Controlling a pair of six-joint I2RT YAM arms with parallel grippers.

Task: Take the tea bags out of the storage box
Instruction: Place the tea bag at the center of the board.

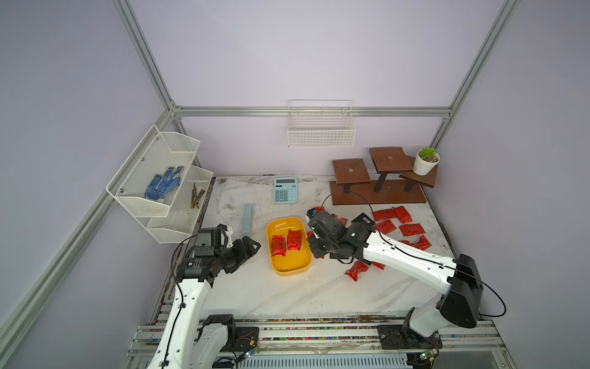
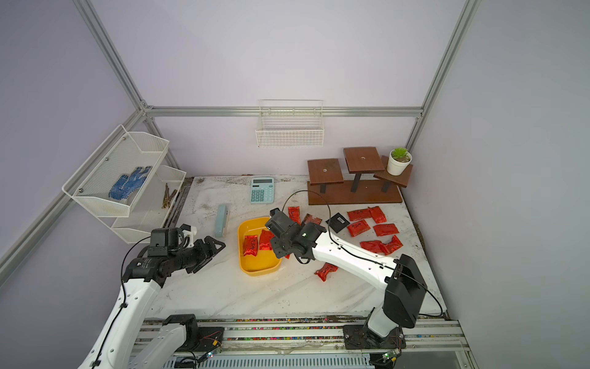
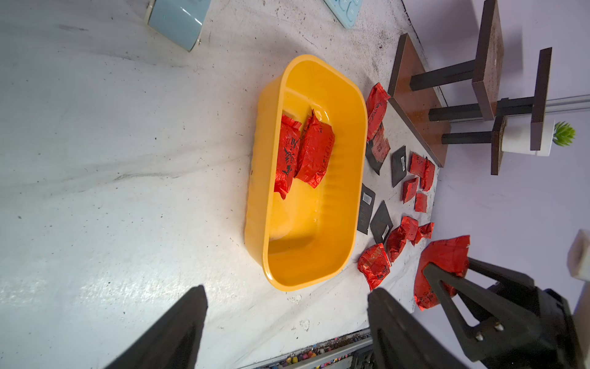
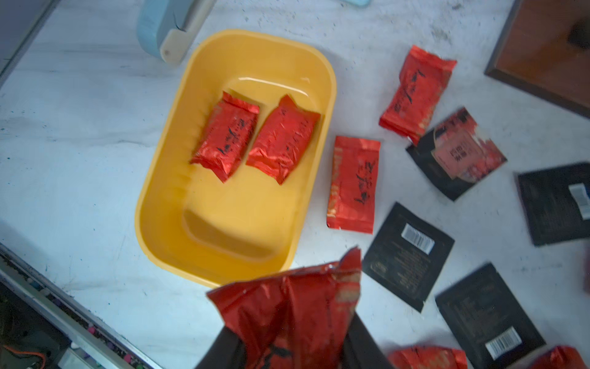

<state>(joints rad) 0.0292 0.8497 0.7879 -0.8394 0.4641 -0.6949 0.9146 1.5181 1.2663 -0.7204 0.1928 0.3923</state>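
Observation:
The yellow storage box (image 1: 292, 272) (image 2: 258, 271) lies mid-table with two red foil tea bags (image 1: 278, 245) (image 4: 225, 140) side by side in its far half. My right gripper (image 1: 315, 248) (image 4: 292, 335) hovers just beyond the box's right rim, shut on a crinkled red tea bag (image 4: 287, 306) (image 3: 443, 265). My left gripper (image 1: 252, 247) (image 3: 287, 297) is open and empty, left of the box and pointing at it. Several more red tea bags (image 1: 412, 229) and flat black sachets (image 4: 408, 255) lie spread on the table to the right of the box.
A blue calculator (image 1: 285, 190) lies behind the box and a pale blue oblong item (image 1: 247, 220) by its back left corner. A brown wooden stand (image 1: 380, 191) with a potted plant (image 1: 426, 161) fills the back right. A wire basket (image 1: 321, 127) hangs on the wall and a mesh shelf (image 1: 156, 179) on the left.

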